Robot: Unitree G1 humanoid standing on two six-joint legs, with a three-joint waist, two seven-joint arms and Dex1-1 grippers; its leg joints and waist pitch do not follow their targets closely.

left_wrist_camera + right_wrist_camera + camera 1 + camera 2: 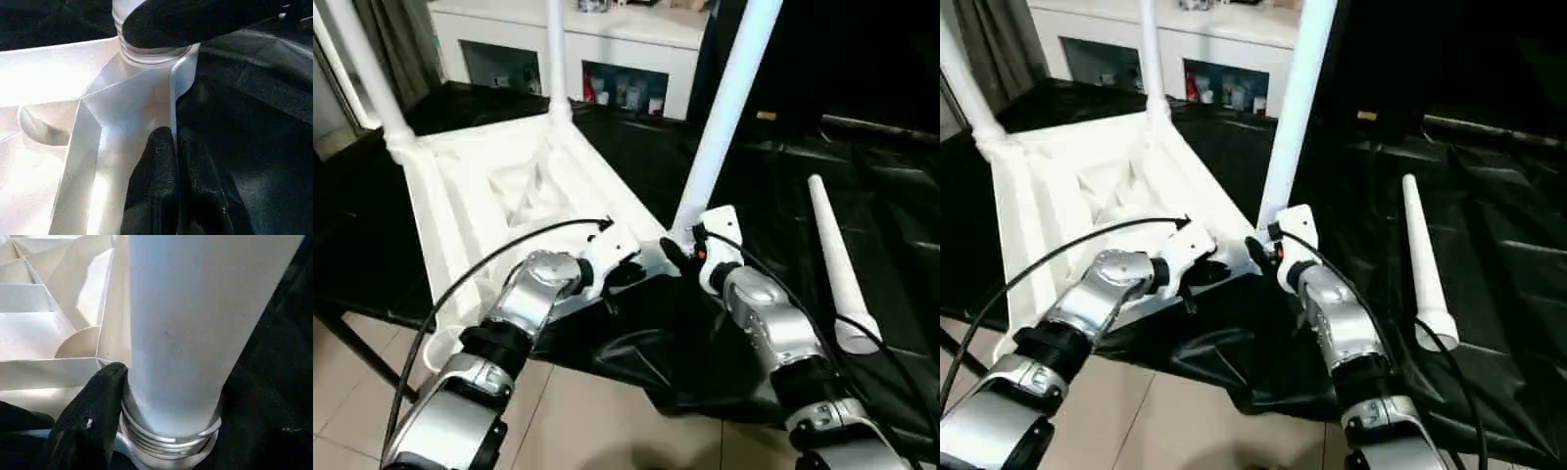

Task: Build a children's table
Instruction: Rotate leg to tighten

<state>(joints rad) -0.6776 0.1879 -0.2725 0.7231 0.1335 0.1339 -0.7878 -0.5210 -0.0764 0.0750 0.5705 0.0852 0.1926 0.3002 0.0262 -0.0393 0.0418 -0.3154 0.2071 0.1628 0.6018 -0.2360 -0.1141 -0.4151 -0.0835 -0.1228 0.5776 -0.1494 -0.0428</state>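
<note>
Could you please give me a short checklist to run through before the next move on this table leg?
1. Right tool around the base of the near leg: ok, its black fingers sit at the threaded end.
2. Near leg fully screwed into its corner socket: not ok, thread rings are exposed above the socket.
3. Left tool steadying the table top: ok, shut on the top's edge wall near that corner.
4. Two far legs standing in their sockets: ok.
5. Fourth leg within reach: cannot tell; it lies loose on the black sheet.
</note>
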